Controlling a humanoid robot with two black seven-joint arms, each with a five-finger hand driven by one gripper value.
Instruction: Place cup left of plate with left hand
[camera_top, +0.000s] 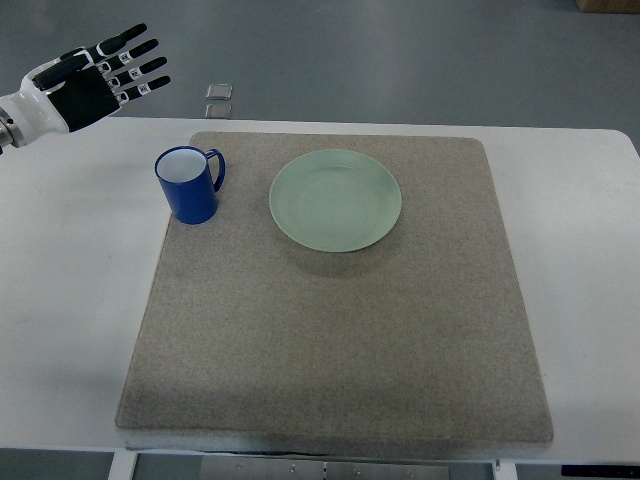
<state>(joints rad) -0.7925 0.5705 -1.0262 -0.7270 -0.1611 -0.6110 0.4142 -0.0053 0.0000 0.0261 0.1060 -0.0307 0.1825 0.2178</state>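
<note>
- The blue ceramic cup with a white inside (189, 184) stands upright on the grey felt mat (330, 330), just left of the pale green round plate (335, 199); both look empty.
- The black-and-white left hand (98, 78) hovers up-left of the cup, fingers (140, 66) extended, holding nothing.
- Its arm is cut off at the picture's edge.

A blue cup (188, 186) stands upright on the grey mat (330, 330), left of the green plate (335, 200). The left hand (100, 75) hovers apart, fingers spread.
</note>
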